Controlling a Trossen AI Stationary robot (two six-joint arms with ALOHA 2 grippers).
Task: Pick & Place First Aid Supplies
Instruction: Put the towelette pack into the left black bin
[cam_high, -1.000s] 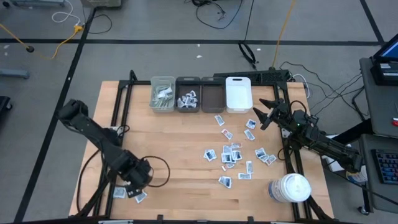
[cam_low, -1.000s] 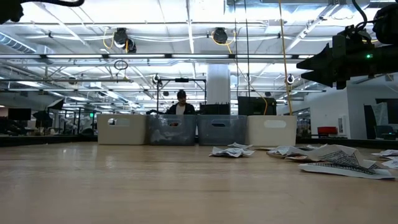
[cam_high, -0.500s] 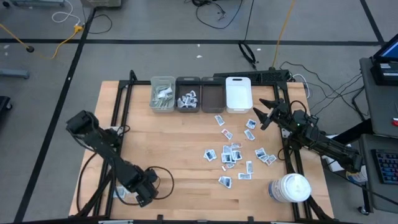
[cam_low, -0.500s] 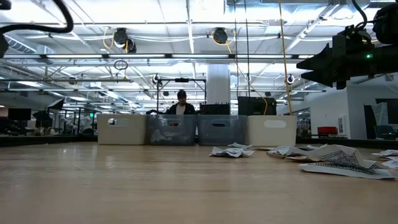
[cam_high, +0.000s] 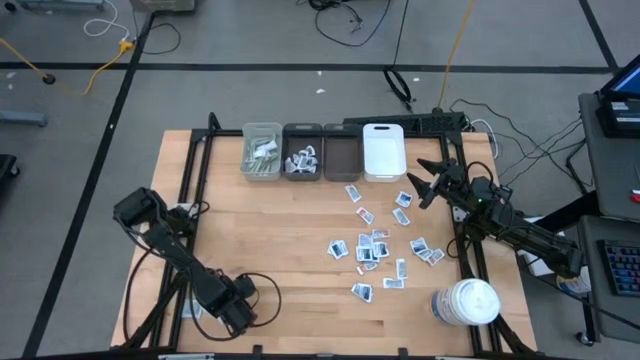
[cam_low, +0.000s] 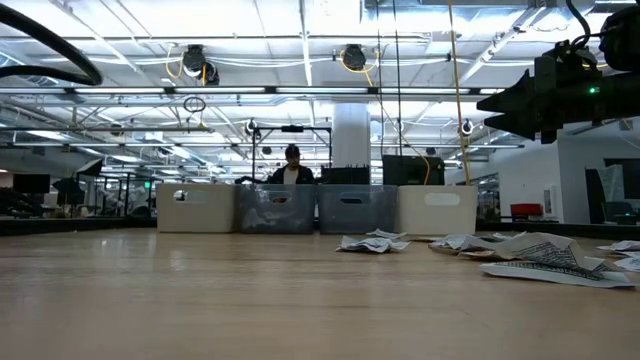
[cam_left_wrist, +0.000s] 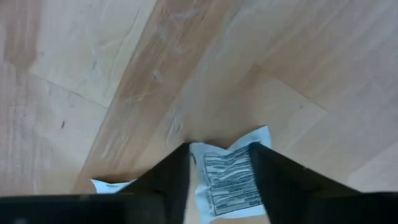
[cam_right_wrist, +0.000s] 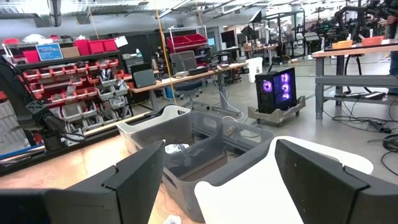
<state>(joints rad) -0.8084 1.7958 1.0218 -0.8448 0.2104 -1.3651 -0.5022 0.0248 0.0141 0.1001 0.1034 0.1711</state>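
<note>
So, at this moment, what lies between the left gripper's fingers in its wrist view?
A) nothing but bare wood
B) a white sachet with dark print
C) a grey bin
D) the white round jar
B: in the left wrist view the left gripper straddles a printed white sachet lying on the wooden table.

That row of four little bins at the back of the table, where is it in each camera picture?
High view: the bins sit along the table's far edge.
Low view: middle of the picture, side by side.
Left wrist view: not in it.
Right wrist view: just beyond that arm's fingers.
Shared landmark: the white bin at the row's right end.
</note>
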